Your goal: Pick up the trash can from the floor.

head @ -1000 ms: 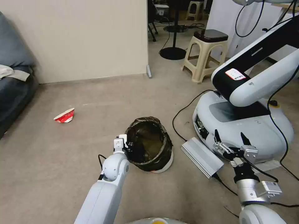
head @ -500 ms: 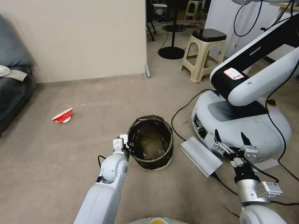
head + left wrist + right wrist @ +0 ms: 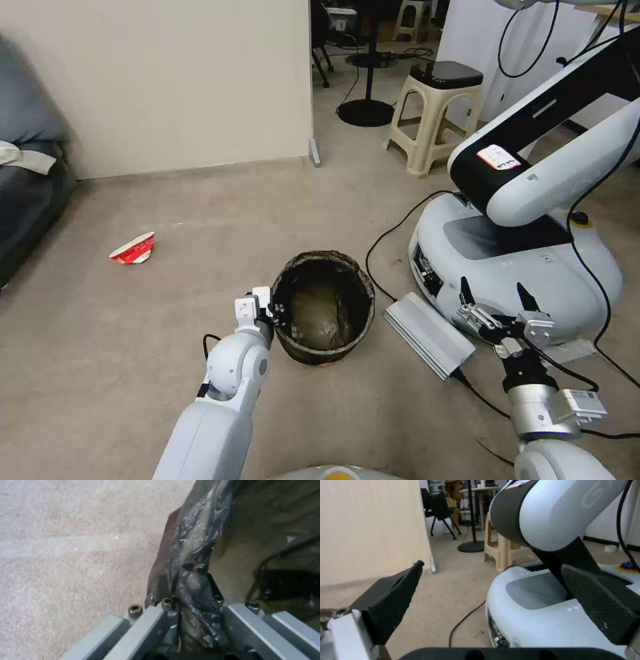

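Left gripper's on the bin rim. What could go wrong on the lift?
1. The left gripper pinches the small round white trash can at one rim edge, over its dark plastic bag; film may slip or tear.
2. One-sided hold may tip it.
3. The black cable and grey ribbed box lie close; swinging could snag.

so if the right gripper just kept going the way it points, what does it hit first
Most likely the other robot's white base: the open right gripper points straight at its near side, as the right wrist view suggests, though depth is hard to judge.
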Controlling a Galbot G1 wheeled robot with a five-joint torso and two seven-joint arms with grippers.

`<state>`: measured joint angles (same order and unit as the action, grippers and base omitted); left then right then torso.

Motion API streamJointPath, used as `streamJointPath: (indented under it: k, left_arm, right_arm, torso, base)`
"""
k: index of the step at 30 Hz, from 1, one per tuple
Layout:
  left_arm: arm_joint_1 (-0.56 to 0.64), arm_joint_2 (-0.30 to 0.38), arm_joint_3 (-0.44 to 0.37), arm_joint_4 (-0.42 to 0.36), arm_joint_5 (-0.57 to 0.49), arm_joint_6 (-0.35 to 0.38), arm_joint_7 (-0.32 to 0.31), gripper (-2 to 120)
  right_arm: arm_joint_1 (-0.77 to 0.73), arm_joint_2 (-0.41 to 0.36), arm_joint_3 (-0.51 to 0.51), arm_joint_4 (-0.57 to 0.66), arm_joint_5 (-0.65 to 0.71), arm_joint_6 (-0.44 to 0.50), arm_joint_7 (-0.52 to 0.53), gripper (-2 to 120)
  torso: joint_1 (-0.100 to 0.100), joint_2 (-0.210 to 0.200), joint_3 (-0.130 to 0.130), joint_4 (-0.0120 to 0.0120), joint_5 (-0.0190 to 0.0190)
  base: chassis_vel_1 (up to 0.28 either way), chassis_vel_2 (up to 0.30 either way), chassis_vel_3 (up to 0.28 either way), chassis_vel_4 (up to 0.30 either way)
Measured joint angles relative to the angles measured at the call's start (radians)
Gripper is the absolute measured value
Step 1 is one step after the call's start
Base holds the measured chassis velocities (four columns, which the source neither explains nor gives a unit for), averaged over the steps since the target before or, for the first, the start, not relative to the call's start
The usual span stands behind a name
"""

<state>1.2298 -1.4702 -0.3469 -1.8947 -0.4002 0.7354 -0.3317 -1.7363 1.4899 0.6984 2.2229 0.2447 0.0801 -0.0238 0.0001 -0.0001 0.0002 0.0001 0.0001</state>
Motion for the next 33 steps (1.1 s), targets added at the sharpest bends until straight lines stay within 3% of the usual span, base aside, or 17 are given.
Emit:
streamJointPath:
  k: [33]
  left_arm:
    - [0.158, 0.047, -0.132, -0.257, -0.239, -0.002, -0.023, 1]
  right_arm:
    - [-0.015, 0.006, -0.006, 0.030, -0.006, 0.004, -0.004, 100]
  torso:
    - [0.000, 0.000, 0.000, -0.0001, -0.0002]
  base:
    - [0.000, 0.000, 0.000, 0.000]
